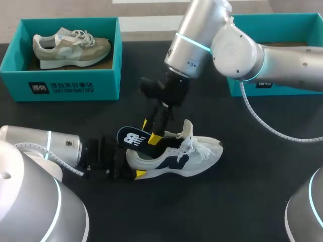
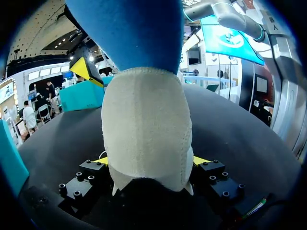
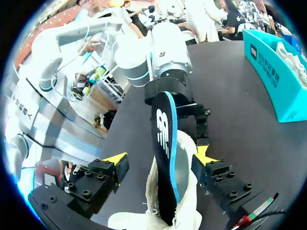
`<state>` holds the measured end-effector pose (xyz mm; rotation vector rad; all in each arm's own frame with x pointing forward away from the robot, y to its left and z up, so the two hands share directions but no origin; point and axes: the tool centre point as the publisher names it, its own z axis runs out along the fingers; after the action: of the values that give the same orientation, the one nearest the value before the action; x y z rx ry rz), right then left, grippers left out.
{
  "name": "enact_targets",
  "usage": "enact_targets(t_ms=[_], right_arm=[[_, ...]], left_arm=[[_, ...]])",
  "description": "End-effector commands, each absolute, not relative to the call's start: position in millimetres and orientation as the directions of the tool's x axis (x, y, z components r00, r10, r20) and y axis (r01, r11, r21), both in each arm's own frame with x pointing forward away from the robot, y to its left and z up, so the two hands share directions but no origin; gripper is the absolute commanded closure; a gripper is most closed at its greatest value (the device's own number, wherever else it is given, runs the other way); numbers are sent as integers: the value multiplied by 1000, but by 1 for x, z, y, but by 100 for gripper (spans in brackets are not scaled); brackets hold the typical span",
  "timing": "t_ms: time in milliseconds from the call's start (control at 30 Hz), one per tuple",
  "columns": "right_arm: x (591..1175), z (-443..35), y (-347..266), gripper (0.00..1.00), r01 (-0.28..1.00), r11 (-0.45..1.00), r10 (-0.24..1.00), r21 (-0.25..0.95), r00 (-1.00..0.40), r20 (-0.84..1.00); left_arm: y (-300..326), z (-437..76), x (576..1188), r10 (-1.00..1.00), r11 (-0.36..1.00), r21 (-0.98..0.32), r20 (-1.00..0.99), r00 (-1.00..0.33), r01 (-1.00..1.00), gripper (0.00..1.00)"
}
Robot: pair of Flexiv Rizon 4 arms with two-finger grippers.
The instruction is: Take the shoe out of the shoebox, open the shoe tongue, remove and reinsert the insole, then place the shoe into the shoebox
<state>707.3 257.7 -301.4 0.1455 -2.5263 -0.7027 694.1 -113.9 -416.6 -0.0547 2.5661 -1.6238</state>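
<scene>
A white sneaker [image 1: 174, 156] with a navy logo lies on its sole on the black table [image 1: 242, 201]. My left gripper [image 1: 135, 160] comes in from the left and is shut on its heel [image 2: 146, 129], with a yellow tip pressed to each side. A dark blue insole [image 1: 136, 137] stands tilted out of the shoe's opening, its toe end inside. My right gripper [image 1: 151, 132] hangs over it from above, open. In the right wrist view the insole [image 3: 163, 143] stands free between the wide-spread fingers [image 3: 115, 160] of the right gripper [image 3: 159, 157].
A teal shoebox [image 1: 65, 83] at the back left holds a beige sneaker [image 1: 70, 46]. A second teal box [image 1: 282, 85] stands at the back right, partly behind my right arm [image 1: 237, 48].
</scene>
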Motion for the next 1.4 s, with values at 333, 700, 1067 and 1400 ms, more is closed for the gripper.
enact_targets(t_ms=[333, 700, 1067, 1400], right_arm=[[700, -323, 262, 38, 41, 845, -269, 533, -829, 490], [694, -326, 271, 78, 39, 840, -286, 541, -815, 504], [695, -308, 279, 100, 22, 807, -324, 590, -819, 474], [726, -243, 293, 100, 62, 596, -184, 801, -960, 212]], left_arm=[[-113, -417, 693, -87, 432, -902, -70, -994, 26, 100], [-113, -417, 693, -87, 432, -902, -70, -994, 26, 100], [-113, -417, 693, -87, 432, -902, -70, -994, 26, 100], [-113, -417, 693, -87, 432, -902, -70, -994, 26, 100]])
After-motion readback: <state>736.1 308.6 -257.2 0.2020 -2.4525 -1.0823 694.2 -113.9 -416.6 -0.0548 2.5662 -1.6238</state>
